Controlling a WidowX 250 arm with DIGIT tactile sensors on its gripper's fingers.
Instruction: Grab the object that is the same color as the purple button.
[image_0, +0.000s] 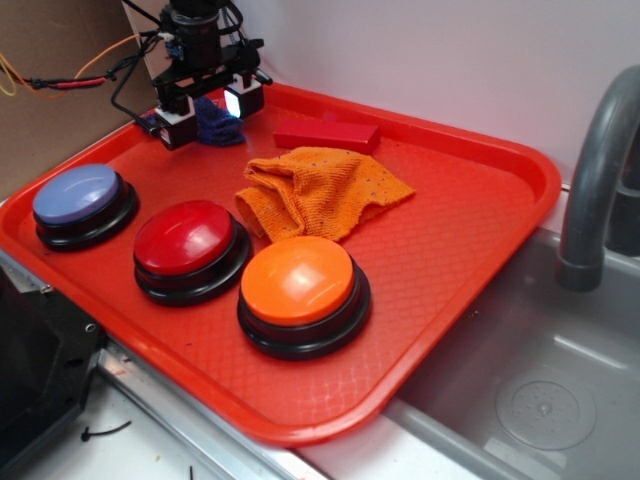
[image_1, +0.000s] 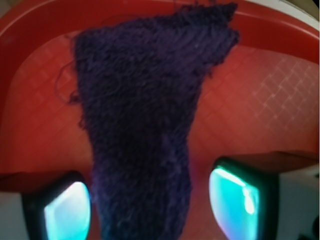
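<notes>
The object, a small dark purple-blue knitted cloth (image_0: 214, 122) (image_1: 145, 130), lies at the tray's far left corner. My gripper (image_0: 207, 108) (image_1: 150, 207) hangs low over it, open. Its two glowing pads (image_1: 67, 212) stand on either side of the cloth's narrow end, a small gap showing on the right side. The purple button (image_0: 80, 196), with a pale lavender top and black base, sits at the tray's near left.
A red tray (image_0: 470, 230) holds everything. On it are a red-topped button (image_0: 190, 240), an orange-topped button (image_0: 298, 285), an orange knitted cloth (image_0: 320, 190) and a red block (image_0: 328, 134). A grey faucet (image_0: 600, 170) and sink (image_0: 530, 390) are at right.
</notes>
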